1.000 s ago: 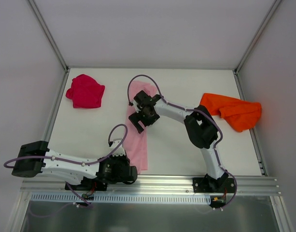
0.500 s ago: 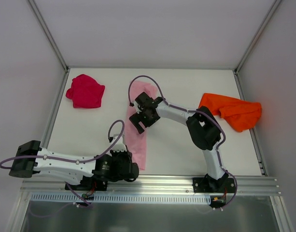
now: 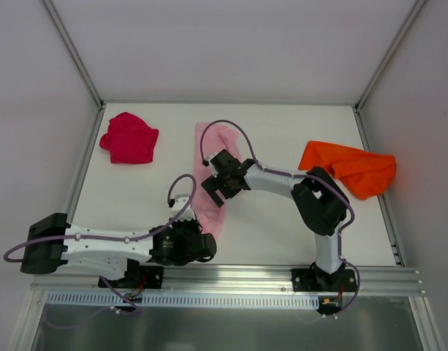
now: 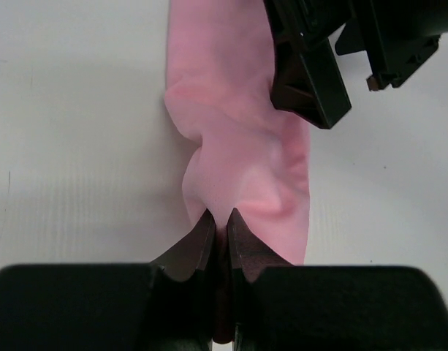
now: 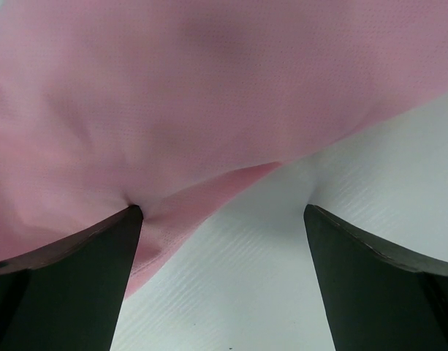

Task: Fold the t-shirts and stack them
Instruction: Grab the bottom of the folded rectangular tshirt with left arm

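The light pink t-shirt (image 3: 211, 208) is lying as a long, narrow strip down the middle of the white table (image 3: 267, 227). Its soft, finely knit cloth is bunching into rounded puckers toward the near end. The left gripper (image 4: 218, 219) is pinching that near end. Its dark, tapered fingers are pressing together on a small ridge of pink fabric, and creases are fanning away from the grip. Farther along the strip, the right gripper (image 5: 224, 212) is hanging low over the shirt with its jaws spread wide. One black fingertip is touching the cloth at a dimple beside a folded edge, and the other is standing over bare table just beside the shirt.

The crimson-magenta t-shirt (image 3: 130, 137) is sitting in a crumpled mound near the far left corner, well apart from the pink one. The bright orange t-shirt (image 3: 351, 168) is lying rumpled at the right side, its outer end reaching over the table's right border.

In the wrist views the tabletop is showing a matte white surface with a faint ribbed grain. Pale walls are enclosing the table on three sides, framed by slim aluminium struts (image 3: 71, 53). A brushed metal rail (image 3: 231, 276) is running along the near edge, carrying both arm bases. Lavender cables (image 3: 227, 126) are looping over the white and black arm links.
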You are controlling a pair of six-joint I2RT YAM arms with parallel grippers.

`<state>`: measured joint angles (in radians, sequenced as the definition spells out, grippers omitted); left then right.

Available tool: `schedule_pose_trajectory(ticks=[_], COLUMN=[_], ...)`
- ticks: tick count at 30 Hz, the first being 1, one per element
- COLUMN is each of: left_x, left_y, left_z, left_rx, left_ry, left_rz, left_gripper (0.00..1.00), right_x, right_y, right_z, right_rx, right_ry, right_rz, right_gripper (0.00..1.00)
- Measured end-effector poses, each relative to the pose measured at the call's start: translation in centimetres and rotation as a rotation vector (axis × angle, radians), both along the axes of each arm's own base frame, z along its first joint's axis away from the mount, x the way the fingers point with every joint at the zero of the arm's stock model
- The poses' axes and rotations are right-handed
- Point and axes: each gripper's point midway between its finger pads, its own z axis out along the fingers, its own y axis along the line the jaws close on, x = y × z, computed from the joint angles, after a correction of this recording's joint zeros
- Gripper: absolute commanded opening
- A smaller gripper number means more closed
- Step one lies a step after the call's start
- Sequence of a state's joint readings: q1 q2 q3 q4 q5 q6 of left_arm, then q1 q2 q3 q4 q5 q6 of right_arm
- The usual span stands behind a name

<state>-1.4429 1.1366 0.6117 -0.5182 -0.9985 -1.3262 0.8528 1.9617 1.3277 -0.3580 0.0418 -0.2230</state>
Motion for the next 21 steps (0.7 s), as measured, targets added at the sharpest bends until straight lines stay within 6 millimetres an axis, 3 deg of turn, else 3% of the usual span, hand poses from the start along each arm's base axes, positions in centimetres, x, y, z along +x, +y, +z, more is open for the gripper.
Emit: schedule_pose_trajectory(ticks=[8, 15, 21], left_x=[2.0, 2.2, 1.8], left_y=[0.8, -1.2, -3.1], left_z=[-1.4, -2.6, -2.6], left_rx=[0.011, 0.029, -0.029], left_ry=[0.019, 0.034, 0.045], left_rz=[0.032, -0.028, -0.081], left_gripper=[0.00, 0.00, 0.00], right_x=[0.1, 0.1, 0.1], right_y=[-0.2, -0.6, -1.0], right_z=[0.0, 0.1, 0.3], right_rx=[0.035, 0.068, 0.090], right_ry=[-0.043, -0.089, -0.131], right_rz=[-0.012, -0.019, -0.028], right_gripper=[1.00, 1.00, 1.00])
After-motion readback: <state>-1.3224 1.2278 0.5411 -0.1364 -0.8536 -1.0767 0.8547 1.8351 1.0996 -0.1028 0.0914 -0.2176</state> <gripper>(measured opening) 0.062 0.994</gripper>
